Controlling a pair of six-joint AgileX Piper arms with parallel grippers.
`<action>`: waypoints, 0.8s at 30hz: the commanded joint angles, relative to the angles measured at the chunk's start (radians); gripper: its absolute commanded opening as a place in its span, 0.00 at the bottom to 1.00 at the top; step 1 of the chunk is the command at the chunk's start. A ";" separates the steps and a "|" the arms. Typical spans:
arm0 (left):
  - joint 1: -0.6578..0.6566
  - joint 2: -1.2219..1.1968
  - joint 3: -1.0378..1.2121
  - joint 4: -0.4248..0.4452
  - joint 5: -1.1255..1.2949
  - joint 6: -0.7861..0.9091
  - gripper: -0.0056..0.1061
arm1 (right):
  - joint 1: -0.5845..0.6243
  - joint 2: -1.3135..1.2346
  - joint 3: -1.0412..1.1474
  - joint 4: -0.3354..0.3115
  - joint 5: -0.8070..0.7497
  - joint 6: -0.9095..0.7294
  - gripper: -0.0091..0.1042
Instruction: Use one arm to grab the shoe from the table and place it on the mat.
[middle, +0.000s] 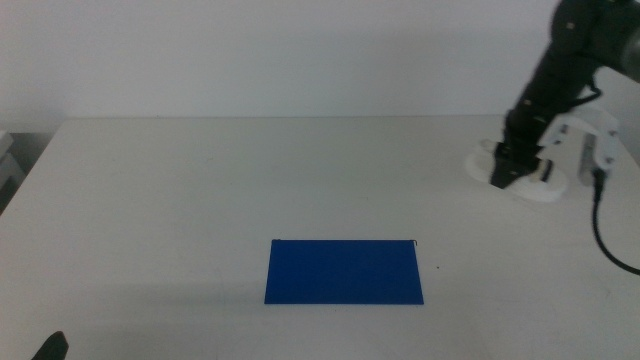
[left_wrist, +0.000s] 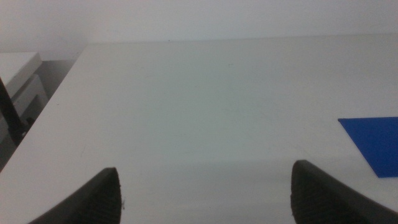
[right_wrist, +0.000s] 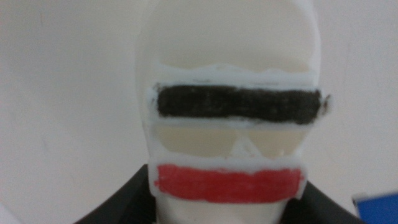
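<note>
The shoe (middle: 545, 180), a white sandal with a black strap (right_wrist: 239, 102) and a red strap (right_wrist: 227, 183), is held above the table (middle: 200, 200) at the far right. My right gripper (middle: 507, 178) has closed on it and lifted it. In the right wrist view the shoe (right_wrist: 230, 43) fills the picture, and my right gripper (right_wrist: 227, 202) has its dark jaws pressed against both sides of the sole near the red strap. The dark blue mat (middle: 344, 272) lies flat at the front middle, apart from the shoe. My left gripper (middle: 50, 348) waits open at the front left corner.
The table's left edge (left_wrist: 56, 106) drops off beside a white cabinet (left_wrist: 18, 74). A corner of the mat shows in the left wrist view (left_wrist: 373, 143) and in the right wrist view (right_wrist: 379, 208). The right arm's cable (middle: 600, 225) hangs over the table's right side.
</note>
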 joint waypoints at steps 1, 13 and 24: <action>-0.004 -0.013 0.007 -0.008 -0.080 -0.005 0.89 | 0.041 -0.060 -0.053 -0.022 0.083 0.001 0.05; -0.004 -0.013 0.007 -0.008 -0.080 -0.005 0.89 | 0.282 -0.057 -0.061 0.041 0.083 0.001 0.05; -0.004 -0.013 0.007 -0.008 -0.080 -0.005 0.89 | 0.455 -0.051 -0.061 -0.071 0.083 -0.147 0.05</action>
